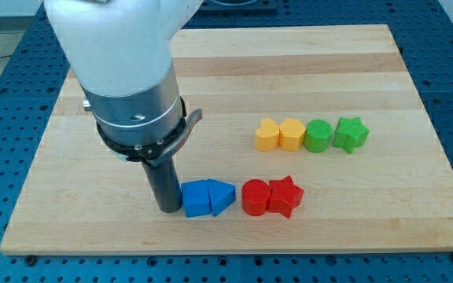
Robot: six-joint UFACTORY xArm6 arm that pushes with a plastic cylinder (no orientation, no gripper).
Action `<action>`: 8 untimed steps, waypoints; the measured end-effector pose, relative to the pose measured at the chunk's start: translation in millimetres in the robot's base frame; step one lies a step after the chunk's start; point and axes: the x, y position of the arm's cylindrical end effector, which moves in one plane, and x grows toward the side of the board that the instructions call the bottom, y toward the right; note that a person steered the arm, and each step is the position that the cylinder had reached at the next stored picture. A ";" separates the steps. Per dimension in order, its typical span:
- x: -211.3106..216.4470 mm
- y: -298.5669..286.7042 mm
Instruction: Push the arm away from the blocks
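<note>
Eight little blocks sit on my wooden board (93, 228), in two rows. In the lower middle of the picture I see a blue block (196, 198) and a blue pointed block (221, 196) touching each other. Near them, with a small gap, are a red round block (255, 196) and a red star (285, 196), also touching. Higher up, on the right side, four more stand in a tight line: a yellow heart (267, 135), a yellow block (292, 134), a green round block (318, 135) and a green star (350, 134).

My tip (168, 209) is at the lower middle, just left of the blue block. It looks like it is touching that block, or very nearly. I think it sits there because my rod slides along the board and pushes things from the side.

My tool is only a straight dark rod. It has nothing to open or close, so it holds nothing at all.

My job is to move away from the blocks. All the blocks lie to the right of my tip, so I think the best way to go is left or toward the top left, where the board is bare.

I cannot see any words, labels or brand names anywhere in the picture.
</note>
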 end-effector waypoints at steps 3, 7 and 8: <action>0.0 6.8; -56.9 -43.5; -67.8 -52.9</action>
